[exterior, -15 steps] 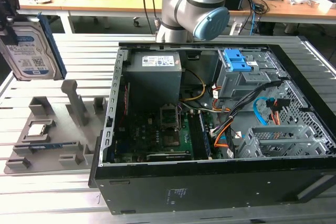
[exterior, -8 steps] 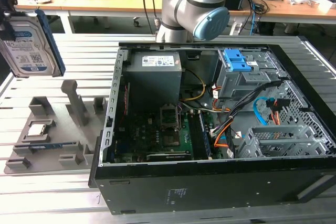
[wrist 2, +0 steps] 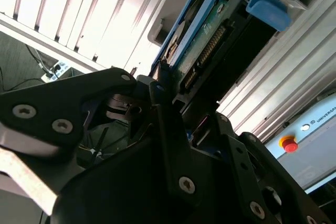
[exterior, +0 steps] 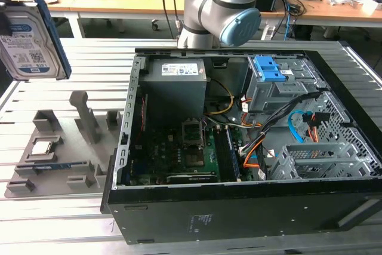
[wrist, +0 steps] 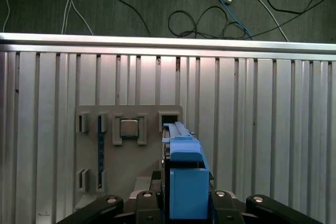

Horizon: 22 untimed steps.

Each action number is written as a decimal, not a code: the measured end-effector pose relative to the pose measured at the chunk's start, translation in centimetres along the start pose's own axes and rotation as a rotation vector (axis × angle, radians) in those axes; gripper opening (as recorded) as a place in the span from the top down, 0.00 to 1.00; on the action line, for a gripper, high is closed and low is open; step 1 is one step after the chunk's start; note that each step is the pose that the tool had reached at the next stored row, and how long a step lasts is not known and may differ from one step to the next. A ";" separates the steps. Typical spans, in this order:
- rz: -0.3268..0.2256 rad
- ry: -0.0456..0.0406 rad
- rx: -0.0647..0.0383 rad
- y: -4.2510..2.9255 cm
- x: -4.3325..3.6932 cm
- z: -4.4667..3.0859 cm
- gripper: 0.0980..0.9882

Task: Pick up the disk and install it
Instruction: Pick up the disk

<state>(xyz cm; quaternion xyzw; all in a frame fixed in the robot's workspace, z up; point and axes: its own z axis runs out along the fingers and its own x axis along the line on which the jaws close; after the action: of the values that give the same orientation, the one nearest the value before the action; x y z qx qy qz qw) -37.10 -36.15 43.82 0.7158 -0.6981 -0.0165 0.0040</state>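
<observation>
An open computer case (exterior: 239, 213) lies on a slatted table (exterior: 54, 225) beside a grey fixture (exterior: 86, 125) holding a square chip (exterior: 43, 146).

To the exterior view's left of the computer case (exterior: 239, 219), the disk (exterior: 33, 40) is cut by the picture's edge, its label (exterior: 25, 43) print too small to read, and the arm (exterior: 221, 10) behind the case is cut off at the top.
</observation>
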 end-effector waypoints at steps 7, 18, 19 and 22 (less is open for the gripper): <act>0.000 0.0000 0.000 0.04 -0.05 -1.33 0.70; 0.000 0.0000 0.000 0.09 -0.10 -3.13 0.70; 0.000 0.0000 0.000 0.10 -0.10 -3.35 0.70; 0.000 0.0000 0.000 0.11 -0.11 -3.72 0.70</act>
<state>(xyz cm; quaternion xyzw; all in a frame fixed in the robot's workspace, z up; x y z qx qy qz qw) -37.10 -36.10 47.55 0.7158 -0.6981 -0.0164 0.0039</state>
